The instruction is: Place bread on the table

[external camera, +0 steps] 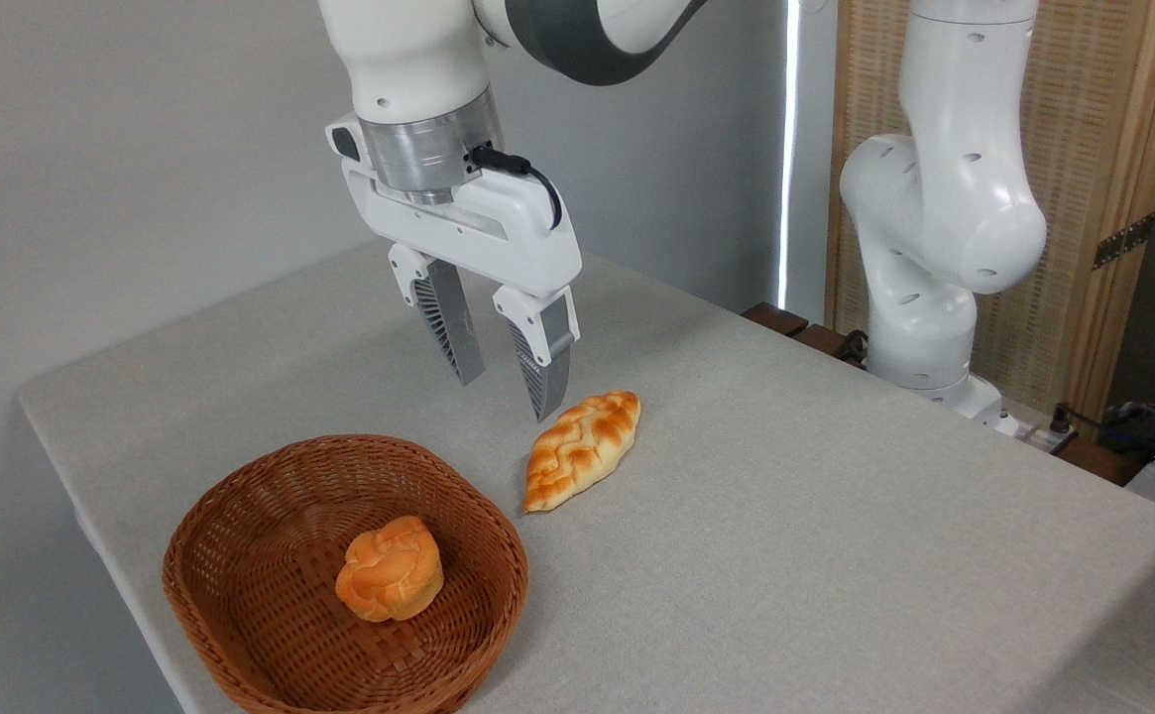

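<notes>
The bread, a small round orange bun with a knotted, swirled top, sits on the floor of a brown woven wicker basket at the near left corner of the table. Just beside the basket's right rim lies a longer, pointed braided loaf, golden with browned ridges, resting directly on the table's light grey cloth. Above and between the two, the gripper hangs clear of the surface, its two ribbed grey fingers spread apart and holding nothing, pointing down and tilted slightly. The glossy white arm descends from the top edge; its base column stands at the table's far right.
</notes>
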Controlling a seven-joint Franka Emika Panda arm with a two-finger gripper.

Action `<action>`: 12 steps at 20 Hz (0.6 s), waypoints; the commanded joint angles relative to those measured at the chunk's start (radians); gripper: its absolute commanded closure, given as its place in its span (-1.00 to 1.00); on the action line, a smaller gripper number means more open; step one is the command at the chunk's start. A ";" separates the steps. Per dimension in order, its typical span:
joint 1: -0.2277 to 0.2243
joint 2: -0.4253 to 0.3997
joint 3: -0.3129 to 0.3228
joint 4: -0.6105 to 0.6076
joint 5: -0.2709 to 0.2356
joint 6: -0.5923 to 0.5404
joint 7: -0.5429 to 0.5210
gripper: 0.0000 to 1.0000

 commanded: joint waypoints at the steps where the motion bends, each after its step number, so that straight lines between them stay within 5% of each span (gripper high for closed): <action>1: -0.004 -0.006 0.005 0.007 -0.014 -0.022 0.014 -1.00; 12: -0.004 0.072 0.009 0.005 0.000 0.183 0.016 -1.00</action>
